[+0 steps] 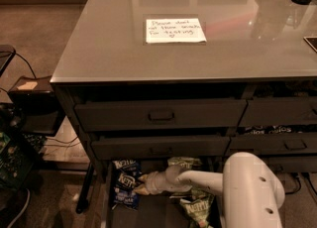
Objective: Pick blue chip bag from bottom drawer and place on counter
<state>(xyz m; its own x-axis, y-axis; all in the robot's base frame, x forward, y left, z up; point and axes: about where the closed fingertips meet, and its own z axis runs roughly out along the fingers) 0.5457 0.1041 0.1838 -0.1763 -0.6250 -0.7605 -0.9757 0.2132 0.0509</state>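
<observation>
Single high camera looking down over counter (99,48); jaws low in bottom drawer (148,213).

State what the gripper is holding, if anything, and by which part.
Cannot be told. The gripper is in the bottom drawer, at the right edge of the blue chip bag; no grip shows.

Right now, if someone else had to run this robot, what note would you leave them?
Gripper: down in the open bottom drawer, tip beside the right edge of the blue chip bag; no lift yet.
Bag lies on the drawer floor, green bags to its right.
Done: reach into drawer.
Left: grasp, lift, set on the counter.
</observation>
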